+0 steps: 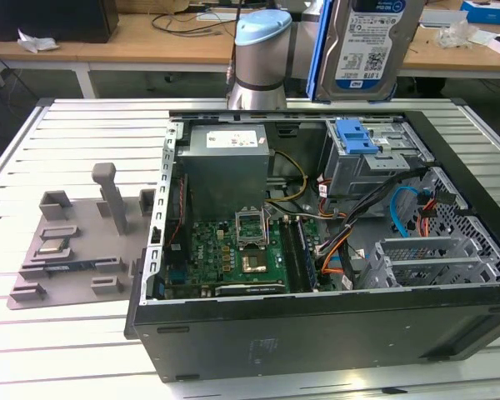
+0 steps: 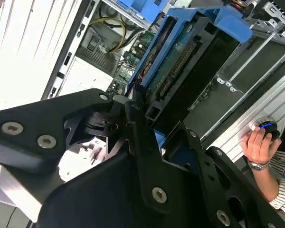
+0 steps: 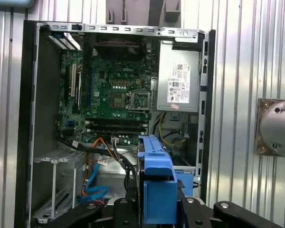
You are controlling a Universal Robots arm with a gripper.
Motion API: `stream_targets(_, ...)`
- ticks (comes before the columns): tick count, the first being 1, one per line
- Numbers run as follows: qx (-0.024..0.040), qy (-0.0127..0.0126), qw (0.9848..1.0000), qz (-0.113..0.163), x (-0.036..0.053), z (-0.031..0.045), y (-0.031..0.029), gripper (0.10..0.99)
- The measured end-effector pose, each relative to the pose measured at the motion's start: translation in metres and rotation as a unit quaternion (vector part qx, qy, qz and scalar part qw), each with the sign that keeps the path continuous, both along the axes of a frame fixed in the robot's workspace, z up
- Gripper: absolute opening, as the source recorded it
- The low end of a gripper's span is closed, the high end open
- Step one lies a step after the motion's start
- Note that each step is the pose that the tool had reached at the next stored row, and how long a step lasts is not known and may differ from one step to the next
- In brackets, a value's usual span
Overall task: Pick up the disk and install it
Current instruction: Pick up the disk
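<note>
The fingers (image 2: 133, 111) are closed on the disk (image 1: 367, 42), gripping its edges, with the open case (image 1: 317, 333) beneath them. Pick-up looks done; installing is not.

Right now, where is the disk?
The disk hangs at the exterior view's upper right, above the open computer case; the first wrist view shows the gripper clamping it.

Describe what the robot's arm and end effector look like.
The arm is a stout silver-grey cylinder with a rounded pale blue cap on its joint. The end effector is matte black, built of flat, angular linkage bars joined at pivots and dotted with silver screw heads. No cables or markings can be made out on either.
</note>
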State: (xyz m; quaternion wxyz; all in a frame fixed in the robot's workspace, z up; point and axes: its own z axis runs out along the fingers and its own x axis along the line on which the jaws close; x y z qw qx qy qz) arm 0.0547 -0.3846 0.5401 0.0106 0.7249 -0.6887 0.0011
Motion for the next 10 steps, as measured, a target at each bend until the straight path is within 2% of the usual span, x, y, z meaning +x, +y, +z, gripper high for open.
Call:
stream_targets(1, 0.0000, 0.0000, 1.0000, 0.000, 0.0000, -0.0007, -0.0136, 0.369)
stream_targets(6, 0.0000, 0.0000, 1.0000, 0.000, 0.0000, -0.0012, -0.0234, 0.369)
stream_targets(10, 0.0000, 0.0000, 1.0000, 0.000, 0.0000, -0.0017, -0.0336, 0.369)
